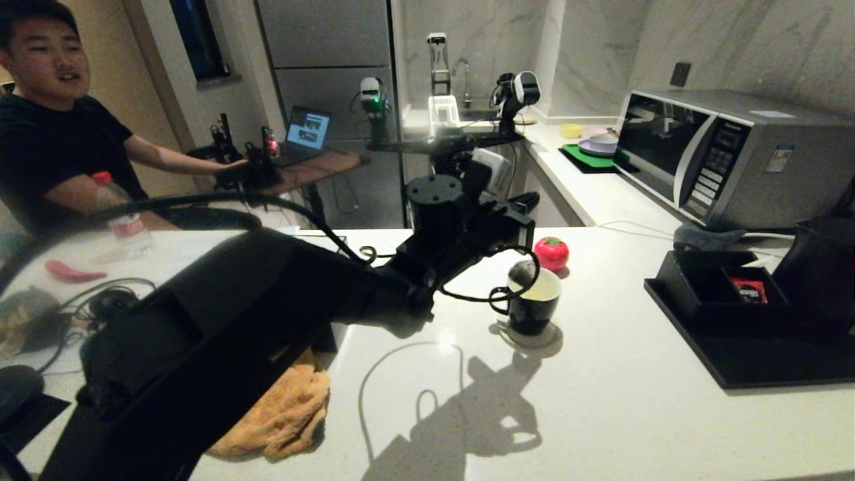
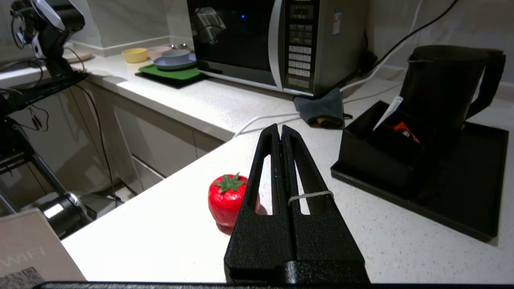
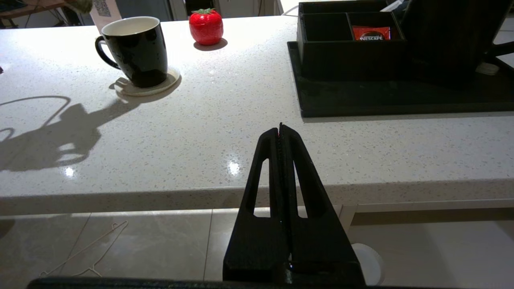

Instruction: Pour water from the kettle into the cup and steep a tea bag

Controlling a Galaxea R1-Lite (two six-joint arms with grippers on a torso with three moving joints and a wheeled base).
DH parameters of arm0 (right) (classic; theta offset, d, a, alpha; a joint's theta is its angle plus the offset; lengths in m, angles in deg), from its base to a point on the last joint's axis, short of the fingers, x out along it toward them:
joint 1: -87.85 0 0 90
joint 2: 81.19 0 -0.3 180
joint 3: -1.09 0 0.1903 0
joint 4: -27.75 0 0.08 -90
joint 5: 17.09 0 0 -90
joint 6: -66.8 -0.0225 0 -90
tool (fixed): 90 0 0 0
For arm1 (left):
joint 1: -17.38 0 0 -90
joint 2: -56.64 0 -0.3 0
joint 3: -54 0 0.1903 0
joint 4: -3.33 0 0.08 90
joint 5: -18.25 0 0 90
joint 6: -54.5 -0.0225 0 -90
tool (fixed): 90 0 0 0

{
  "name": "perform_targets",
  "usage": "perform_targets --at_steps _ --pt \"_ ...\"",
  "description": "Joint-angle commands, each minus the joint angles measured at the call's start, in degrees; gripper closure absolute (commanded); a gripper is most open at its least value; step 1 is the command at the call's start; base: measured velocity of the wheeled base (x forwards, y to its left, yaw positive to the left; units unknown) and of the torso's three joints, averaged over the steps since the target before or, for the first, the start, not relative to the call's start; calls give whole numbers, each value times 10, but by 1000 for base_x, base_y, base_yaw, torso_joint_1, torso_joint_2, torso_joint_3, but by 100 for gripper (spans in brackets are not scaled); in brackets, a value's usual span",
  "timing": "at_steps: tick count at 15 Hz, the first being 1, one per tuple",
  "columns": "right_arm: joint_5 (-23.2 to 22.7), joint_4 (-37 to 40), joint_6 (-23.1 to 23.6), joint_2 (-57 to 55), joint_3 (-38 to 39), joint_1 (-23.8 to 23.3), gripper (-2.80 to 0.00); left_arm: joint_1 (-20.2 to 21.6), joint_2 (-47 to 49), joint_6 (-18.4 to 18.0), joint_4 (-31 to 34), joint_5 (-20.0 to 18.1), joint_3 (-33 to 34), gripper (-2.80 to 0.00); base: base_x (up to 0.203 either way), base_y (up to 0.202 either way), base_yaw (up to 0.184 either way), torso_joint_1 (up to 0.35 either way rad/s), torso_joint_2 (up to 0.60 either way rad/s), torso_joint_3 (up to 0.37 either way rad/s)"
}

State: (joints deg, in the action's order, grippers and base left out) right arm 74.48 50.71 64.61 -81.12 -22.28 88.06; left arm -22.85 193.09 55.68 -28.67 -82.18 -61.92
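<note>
Tea bag (image 1: 523, 272) hangs over the cup (image 1: 534, 304), by its string, from the left gripper (image 1: 528, 200)
Bag looks light and limp, best held by its string, pinched in the closed jaws as far as I can tell; water (image 1: 544, 288) already in the cup on its coaster; kettle (image 2: 445, 86) on the tray; sachet reads NESCAFE (image 3: 370, 33); right gripper (image 3: 281, 127) closed, empty, off the counter edge

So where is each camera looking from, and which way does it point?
Head: up high, looking down at the counter, cup and left arm.
Left wrist: behind the shut left gripper, facing the microwave and kettle.
Right wrist: below counter edge, behind the shut right gripper.
All share the red tomato.
</note>
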Motion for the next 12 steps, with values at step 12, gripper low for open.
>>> perform_targets --at_steps 12 --pt "0 0 0 -1 0 0 0 -21 58 -8 -4 0 -29 0 0 0 0 0 0 0"
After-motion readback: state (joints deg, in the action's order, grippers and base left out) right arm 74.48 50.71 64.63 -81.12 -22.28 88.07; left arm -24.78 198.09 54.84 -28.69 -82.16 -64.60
